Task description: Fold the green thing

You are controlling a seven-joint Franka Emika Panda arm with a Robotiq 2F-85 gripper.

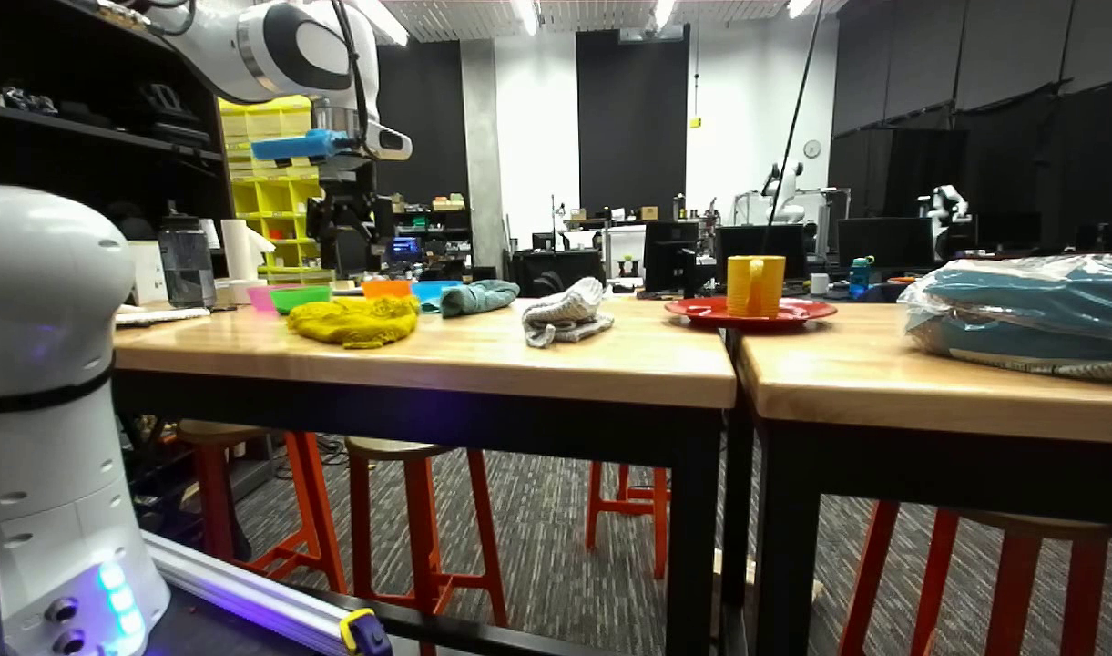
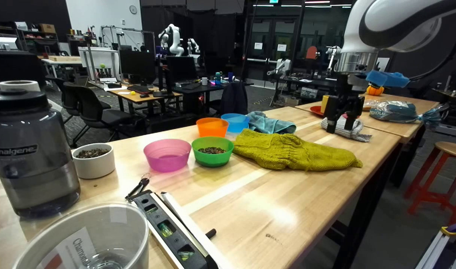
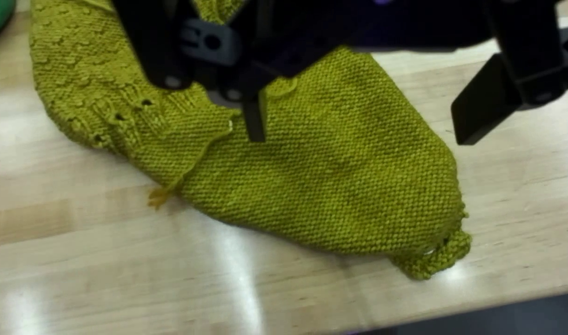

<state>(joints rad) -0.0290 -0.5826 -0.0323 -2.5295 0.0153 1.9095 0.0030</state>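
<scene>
"Orange-legged stools (image 1: 419,519) stand below the wooden table (image 1: 483,369). Where does the green cloth (image 2: 295,151) lie?"

"On that table, long and rumpled, one end near a green bowl (image 2: 213,160) of dark bits (image 2: 212,150), the other near the table's edge."

"And the jaws?"

"Spread wide above the cloth; in the wrist view one shows against it, its partner against the table."

"What else is about?"

"Near the cloth, a teal towel (image 2: 270,123) and an orange bowl (image 2: 212,128); farther along, a gray cloth (image 1: 565,314), then a yellow mug (image 1: 755,286) upright on a red plate (image 1: 692,310)."
</scene>
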